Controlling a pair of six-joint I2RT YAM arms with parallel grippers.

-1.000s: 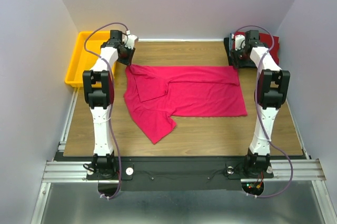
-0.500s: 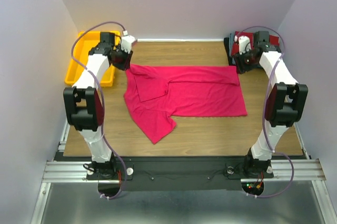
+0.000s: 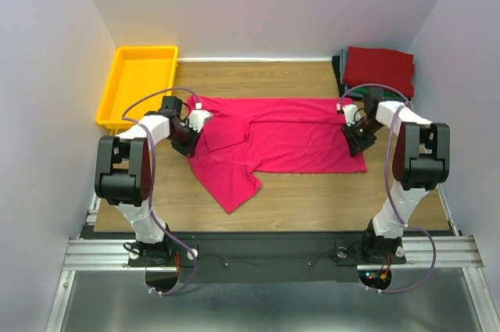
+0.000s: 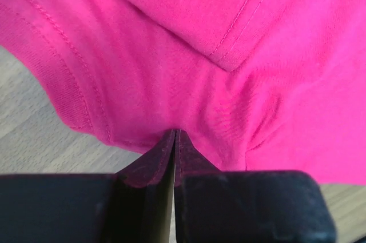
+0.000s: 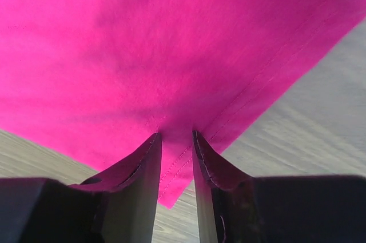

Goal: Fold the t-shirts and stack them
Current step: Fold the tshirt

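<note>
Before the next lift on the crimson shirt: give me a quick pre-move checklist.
1. Pinch by left gripper on crimson t-shirt edge: cannot tell, jaws shut over cloth.
2. Pinch by right gripper on hem: not ok, jaws apart astride it.
3. Layers caught on the left: cannot tell.
4. Shirt wholly on table: ok.
5. Both arms clear of folded stack: ok.

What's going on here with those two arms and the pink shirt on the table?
Two robot arms are folding a pink shirt spread on the table. The left tool is shut over the shirt's left edge. The right tool sits at the hem on the right, jaws slightly apart with cloth between them. A pile of folded shirts sits at the far right corner.
</note>
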